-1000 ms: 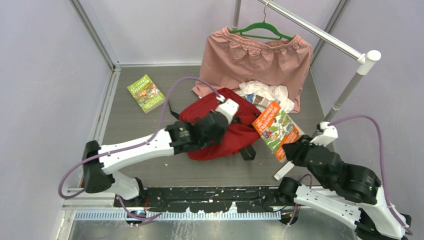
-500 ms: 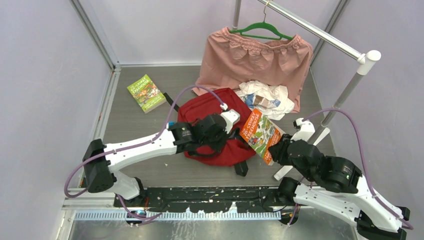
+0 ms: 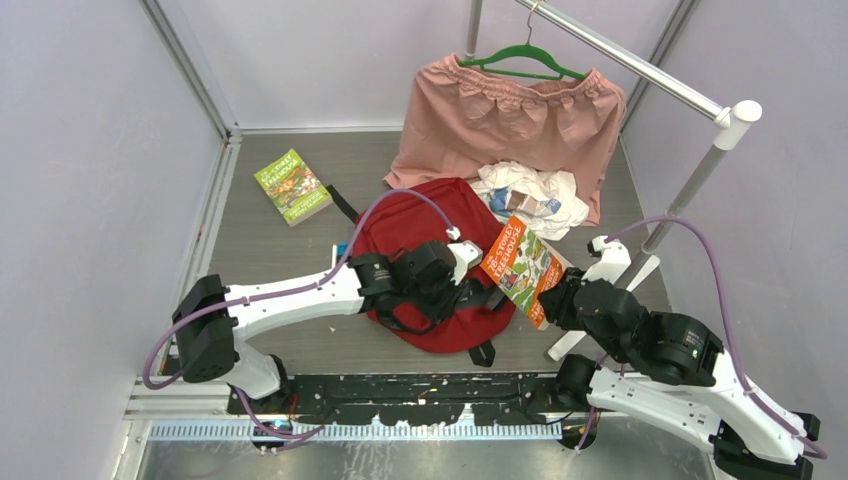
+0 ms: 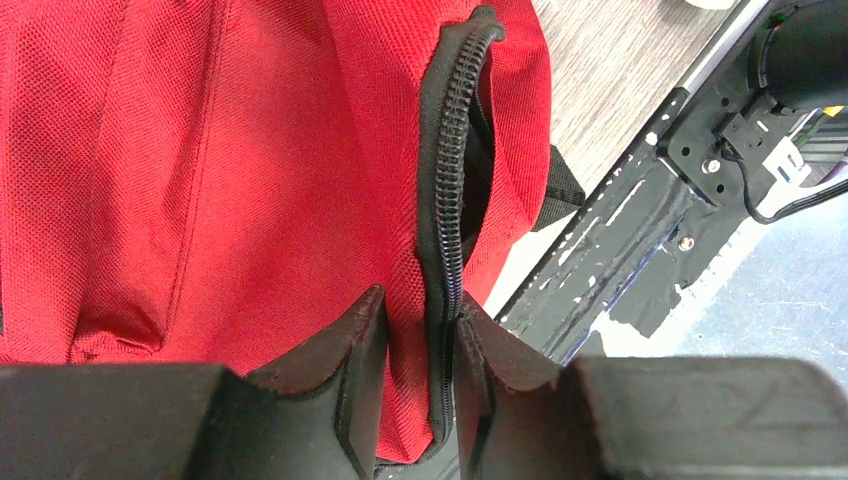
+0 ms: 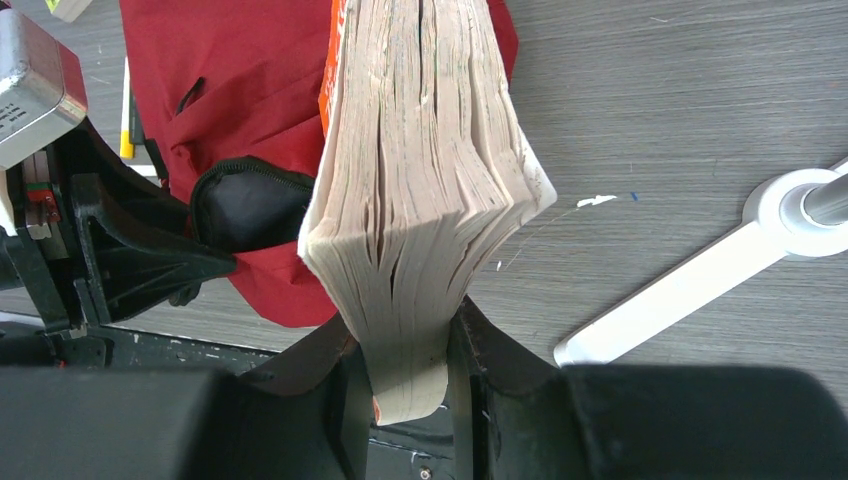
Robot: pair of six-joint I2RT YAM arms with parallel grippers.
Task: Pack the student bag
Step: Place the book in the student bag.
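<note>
The student bag [image 3: 405,215] is a dark-red backpack lying in the middle of the table. My left gripper [image 3: 462,297] is part open around its black zipper edge [image 4: 447,220] near the bag's front end, and the left wrist view shows the gripper [image 4: 420,350] straddling fabric and zipper. The pocket mouth [image 5: 250,205] gapes open, black inside. My right gripper [image 3: 556,296] is shut on an orange-covered book [image 3: 520,262] and holds it raised just right of the bag. The right wrist view shows the gripper [image 5: 405,370] clamping the book's page edges [image 5: 430,150].
A green book [image 3: 292,186] lies at the back left. A pink garment [image 3: 505,120] hangs on a green hanger behind a crumpled white cloth [image 3: 535,190]. The rack's white foot [image 3: 600,312] lies to the right. A yellow pen [image 5: 127,110] pokes from under the bag.
My left gripper has dragged the bag toward the near edge. My right gripper carried the book left toward the bag, then held still.
</note>
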